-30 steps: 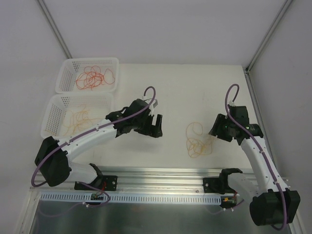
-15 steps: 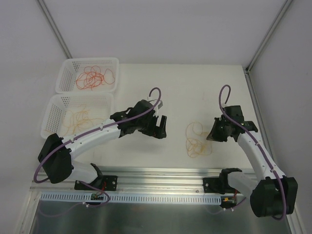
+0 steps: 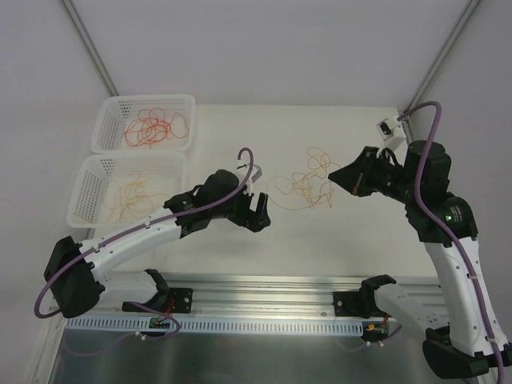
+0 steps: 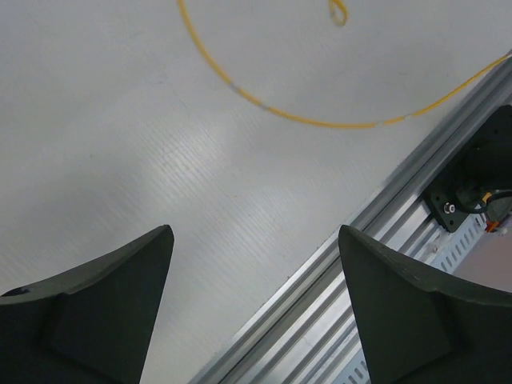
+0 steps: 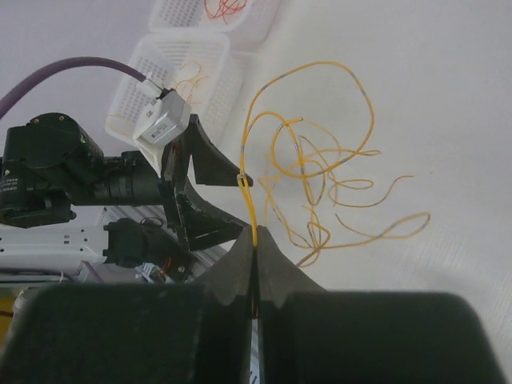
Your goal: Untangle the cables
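Lifted centreward, cables (image 3: 308, 182) hang pinched in right end effector (image 3: 333, 180); left end effector (image 3: 258, 211) released.

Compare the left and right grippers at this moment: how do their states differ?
The left gripper is open; the right gripper is shut. The left gripper holds nothing, with a strand of the yellow-orange cables passing beyond its tips; the right gripper pinches one strand, the loops trailing from it. Both are black and point toward that tangle.
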